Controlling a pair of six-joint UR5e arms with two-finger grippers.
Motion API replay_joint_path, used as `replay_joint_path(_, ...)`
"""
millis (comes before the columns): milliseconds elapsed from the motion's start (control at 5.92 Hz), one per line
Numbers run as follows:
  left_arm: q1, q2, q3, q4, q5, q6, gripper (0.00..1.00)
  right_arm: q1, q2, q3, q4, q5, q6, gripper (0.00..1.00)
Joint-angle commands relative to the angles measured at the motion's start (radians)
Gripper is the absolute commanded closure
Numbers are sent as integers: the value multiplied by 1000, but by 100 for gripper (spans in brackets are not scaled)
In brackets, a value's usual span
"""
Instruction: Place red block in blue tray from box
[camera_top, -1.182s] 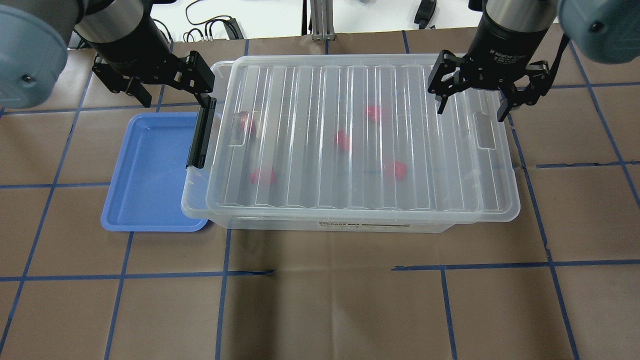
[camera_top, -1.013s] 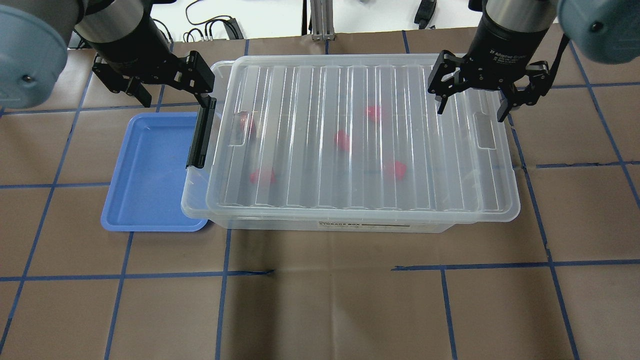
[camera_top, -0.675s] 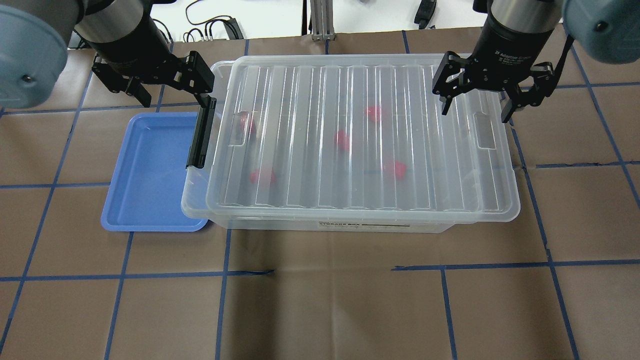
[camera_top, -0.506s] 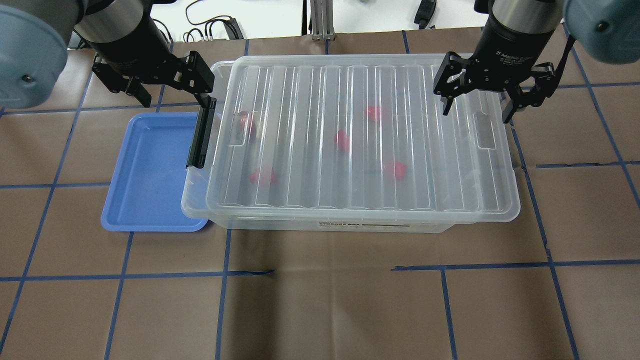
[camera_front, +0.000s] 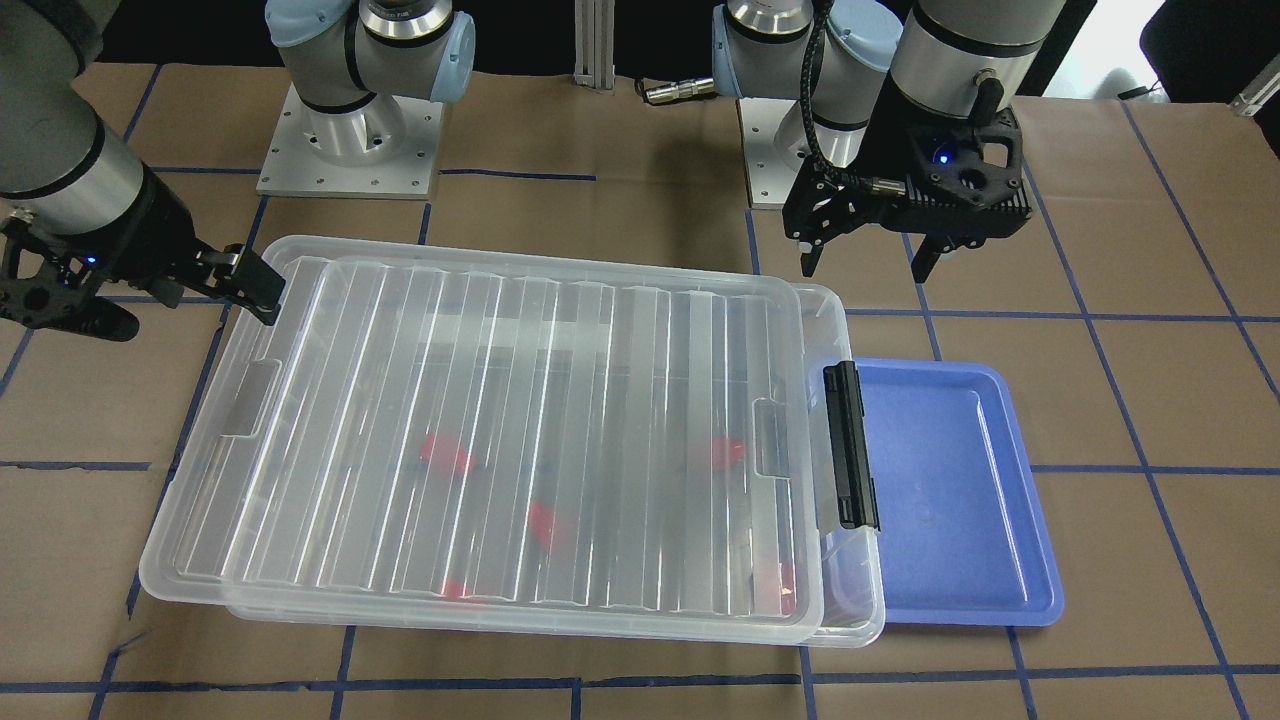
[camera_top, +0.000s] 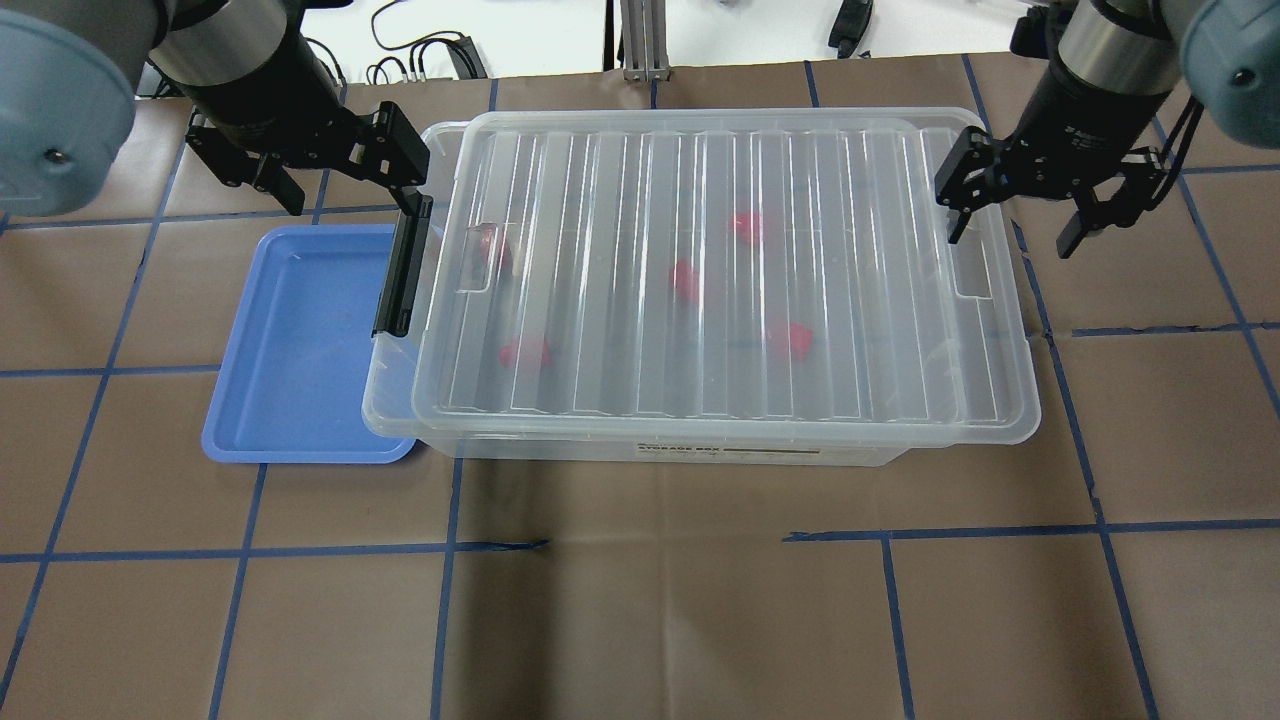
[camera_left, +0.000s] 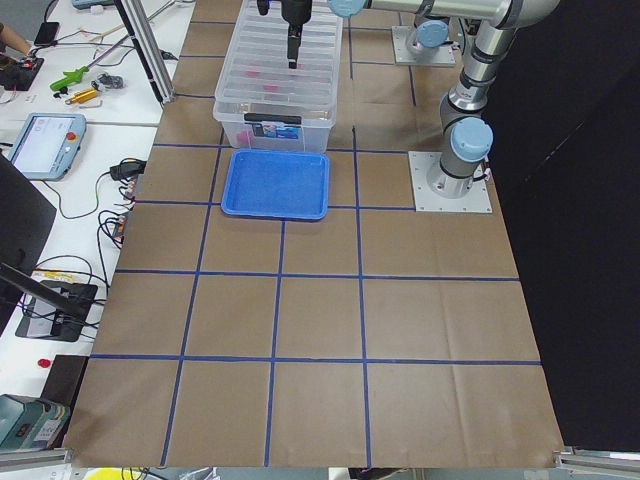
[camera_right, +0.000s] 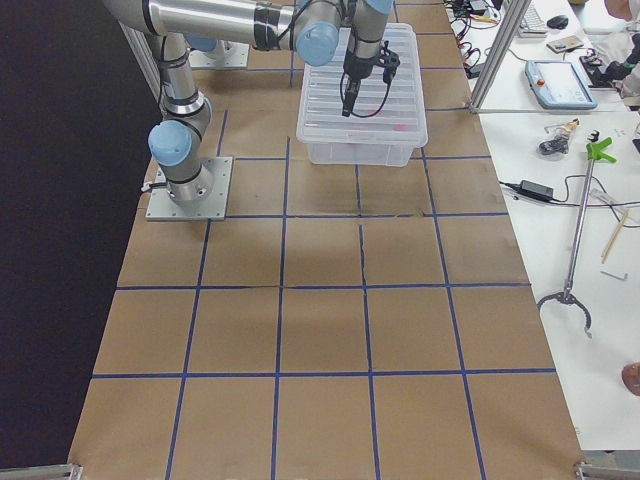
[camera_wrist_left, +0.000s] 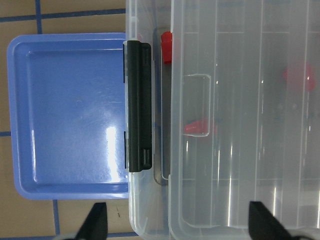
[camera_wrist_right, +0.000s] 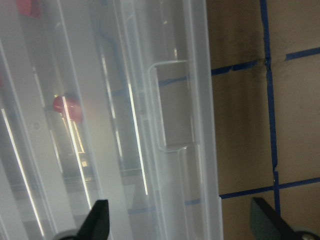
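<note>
The box (camera_top: 600, 190) is a clear bin with its ribbed lid on, and a black latch (camera_top: 403, 265) on its left end. Several red blocks (camera_top: 685, 280) lie inside, seen through the lid. The blue tray (camera_top: 300, 350) is empty and sits against the box's left end, partly under its rim. My left gripper (camera_top: 350, 195) is open and empty above the latch end; its wrist view shows the latch (camera_wrist_left: 139, 105) and the tray (camera_wrist_left: 65, 110) below. My right gripper (camera_top: 1010, 240) is open and empty over the box's right end, straddling the lid's handle recess (camera_wrist_right: 172, 105).
Brown paper with blue tape lines covers the table (camera_top: 640, 600). The two arm bases (camera_front: 350, 140) stand on the near side of the box. Benches with tools and cables (camera_left: 70, 90) run along the far side of the table.
My right gripper has moved to the right, from over the lid to over the box's right end. The left gripper, box, tray and blocks have not moved.
</note>
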Motion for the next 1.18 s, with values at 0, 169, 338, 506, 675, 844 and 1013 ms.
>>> replay_joint_path(0, 0, 1, 0, 0, -1, 0, 2, -48, 6, 102, -113, -9, -63, 0)
replay_joint_path(169, 2, -2, 0, 2, 0, 0, 2, -52, 9, 136, -150, -69, -64, 0)
replay_joint_path(338, 2, -2, 0, 2, 3, 0, 2, -53, 14, 180, -199, -72, -87, 0)
replay_joint_path(506, 2, -2, 0, 2, -1, 0, 2, -61, 15, 217, -280, -92, -162, 0)
replay_joint_path(675, 2, -2, 0, 2, -1, 0, 2, -100, 15, 227, -302, -103, -245, 0)
replay_joint_path(844, 2, -2, 0, 2, -3, 0, 2, -181, 15, 225, -305, -103, -388, 0)
replay_joint_path(1013, 2, -2, 0, 2, -3, 0, 2, -265, 15, 225, -349, -126, -496, 0)
